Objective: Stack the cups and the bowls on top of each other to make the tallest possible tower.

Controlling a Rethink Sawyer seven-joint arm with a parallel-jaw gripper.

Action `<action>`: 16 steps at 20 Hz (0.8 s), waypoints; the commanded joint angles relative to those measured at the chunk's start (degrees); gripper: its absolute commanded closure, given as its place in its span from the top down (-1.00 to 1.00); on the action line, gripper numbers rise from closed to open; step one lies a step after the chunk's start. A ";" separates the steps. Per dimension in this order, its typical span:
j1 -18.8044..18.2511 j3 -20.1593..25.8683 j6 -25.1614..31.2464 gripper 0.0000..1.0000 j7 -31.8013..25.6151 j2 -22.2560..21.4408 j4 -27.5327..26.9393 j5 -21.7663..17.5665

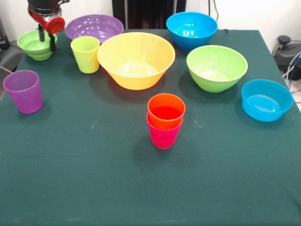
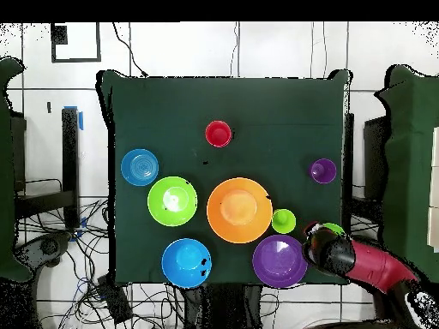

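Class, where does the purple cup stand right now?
In the front view the purple cup stands alone near the table's left edge, below the small green bowl and left of the lime green cup.

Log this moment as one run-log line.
tower: orange cup nested in red-pink cup | gripper: over small lime green bowl, state unclear | other cups, bowls: unstacked

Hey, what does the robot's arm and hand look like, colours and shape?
In the front view the hand is a black cylindrical block at the top, a glossy red rounded collar beneath it, and dark narrow fingers hanging below. In the overhead view the arm is a thick, rounded red tube ending in a black wrist section. No markings or cables on it can be made out.
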 commanded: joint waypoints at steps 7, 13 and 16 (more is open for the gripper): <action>-0.96 6.42 -1.46 1.00 -5.91 5.57 -5.57 -6.61; -1.41 6.91 -3.29 1.00 -4.23 7.29 -6.08 -7.53; -1.29 7.18 -4.50 1.00 -4.90 7.48 -6.47 -9.28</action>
